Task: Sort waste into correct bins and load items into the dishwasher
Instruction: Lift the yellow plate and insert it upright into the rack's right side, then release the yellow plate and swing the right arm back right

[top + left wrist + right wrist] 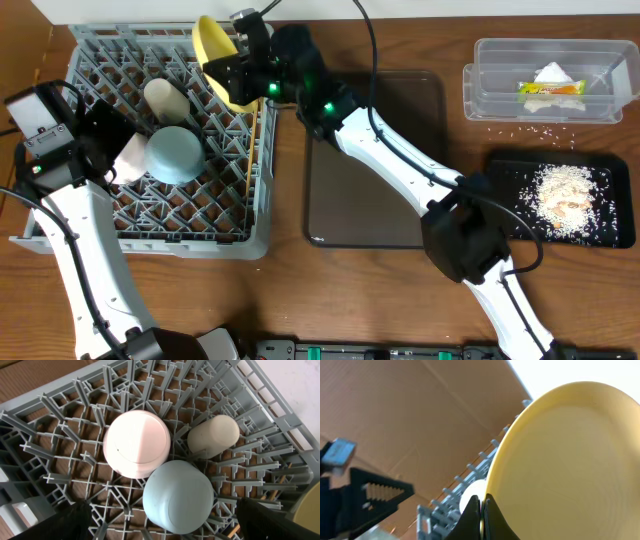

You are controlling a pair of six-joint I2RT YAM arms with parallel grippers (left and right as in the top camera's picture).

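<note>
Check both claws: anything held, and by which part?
Right claw pinches the yellow plate by its rim, over the rack. Left claw is open, holding nothing.

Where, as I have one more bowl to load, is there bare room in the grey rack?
Bare: the rack's near rows, between the blue bowl and the near rim. Crowded: the middle, where white bowl and cup flank that bowl, and the far right corner, where the right fingers hold the yellow plate.

Rack (100, 50) L w/ bowls (175, 495), cup (165, 98), plate (220, 60) at R edge; serving tray (350, 200) R; tub (480, 90) behind crumb tray (620, 200).
</note>
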